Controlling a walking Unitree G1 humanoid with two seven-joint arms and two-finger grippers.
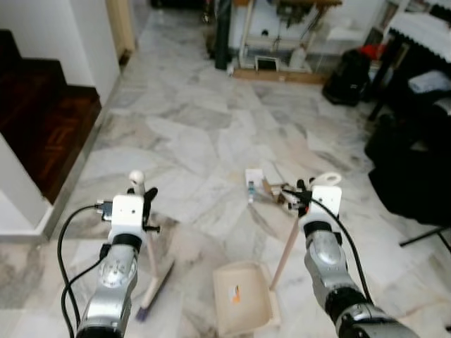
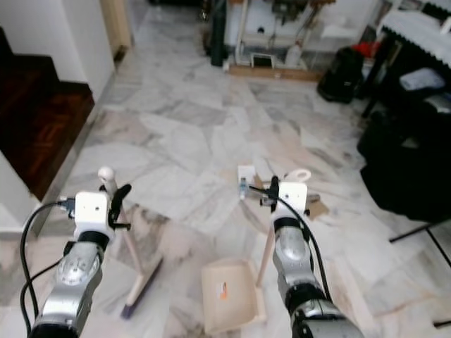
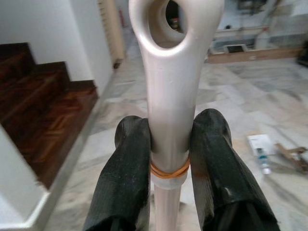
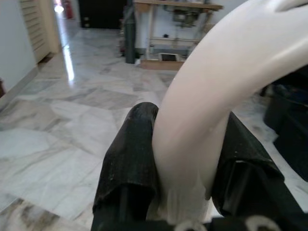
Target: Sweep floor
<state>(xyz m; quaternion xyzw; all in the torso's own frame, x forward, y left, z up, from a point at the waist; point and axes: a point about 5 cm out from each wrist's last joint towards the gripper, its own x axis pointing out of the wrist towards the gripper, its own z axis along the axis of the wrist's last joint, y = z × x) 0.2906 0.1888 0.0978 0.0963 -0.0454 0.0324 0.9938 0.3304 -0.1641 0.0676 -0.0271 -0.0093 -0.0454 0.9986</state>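
Left gripper (image 3: 171, 159) fingers clamped on broom (image 1: 151, 271) handle, bristles on marble floor (image 1: 211, 141); right gripper (image 4: 187, 159) fingers clamped on dustpan (image 1: 242, 297) handle, pan flat on floor; litter (image 1: 271, 190) just ahead

The marble floor (image 1: 190, 134) carries a cream dustpan (image 1: 242, 297) and a broom head (image 1: 156, 290). Scattered litter (image 1: 271, 190) lies just beyond them.

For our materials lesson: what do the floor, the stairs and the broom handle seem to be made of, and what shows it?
Floor: looks like polished marble, with grey veins, irregular slabs and a shine.
Stairs: likely varnished wood, dark red-brown with a parquet pattern.
Broom handle: probably smooth cream plastic, with a moulded hanging loop, clamped in the left gripper.
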